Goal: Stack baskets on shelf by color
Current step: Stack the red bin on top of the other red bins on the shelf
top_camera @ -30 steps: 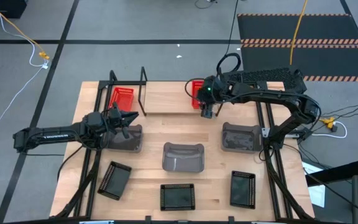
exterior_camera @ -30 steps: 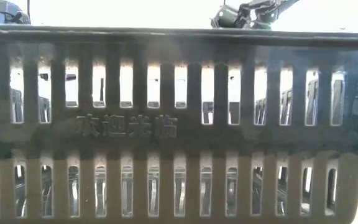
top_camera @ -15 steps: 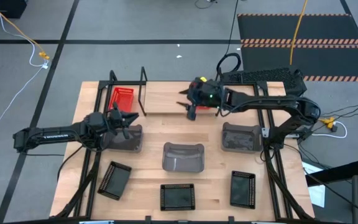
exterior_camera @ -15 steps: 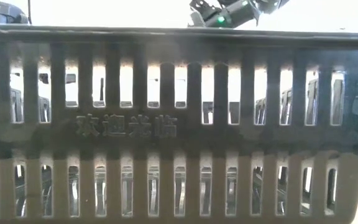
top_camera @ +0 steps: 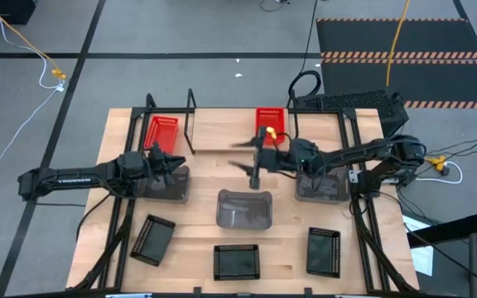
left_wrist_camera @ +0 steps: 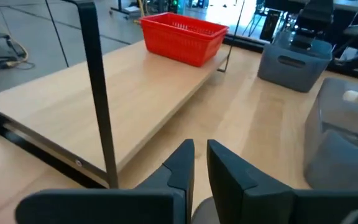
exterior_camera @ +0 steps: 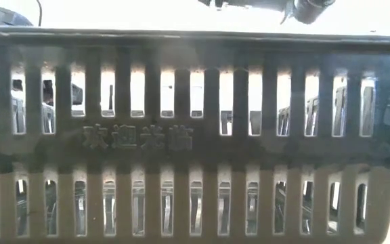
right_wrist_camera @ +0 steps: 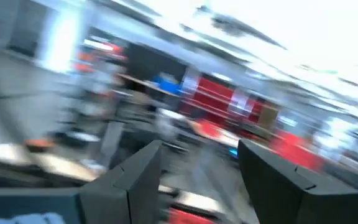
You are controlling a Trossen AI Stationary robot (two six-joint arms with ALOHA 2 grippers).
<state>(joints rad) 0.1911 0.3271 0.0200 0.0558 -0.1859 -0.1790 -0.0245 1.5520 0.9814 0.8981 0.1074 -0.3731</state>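
Two red baskets show, one (top_camera: 162, 132) on the table left of the shelf (top_camera: 222, 132) and one (top_camera: 270, 120) at its right part; a third does not show. Three grey baskets (top_camera: 162, 184), (top_camera: 244, 209), (top_camera: 320, 182) stand in a row mid-table. Three black baskets (top_camera: 152, 240), (top_camera: 237, 261), (top_camera: 323, 251) stand along the near edge. My right gripper (top_camera: 243, 156) is open and empty over the table between the shelf and the middle grey basket; its wrist view (right_wrist_camera: 197, 168) is blurred. My left gripper (top_camera: 172, 161) is shut and empty above the left grey basket's far rim, beside the shelf's upright (left_wrist_camera: 98, 93).
A black basket's perforated wall (exterior_camera: 195, 135) stands right in front of the low camera and fills that view. Bare tabletop (top_camera: 222, 170) lies between the shelf and the grey row. The shelf's middle board (left_wrist_camera: 104, 106) is bare.
My right gripper has drawn away from the right red basket, swinging toward the table's left and near edge, out over the bare table by the middle grey basket. The red basket stays on the shelf's right part.
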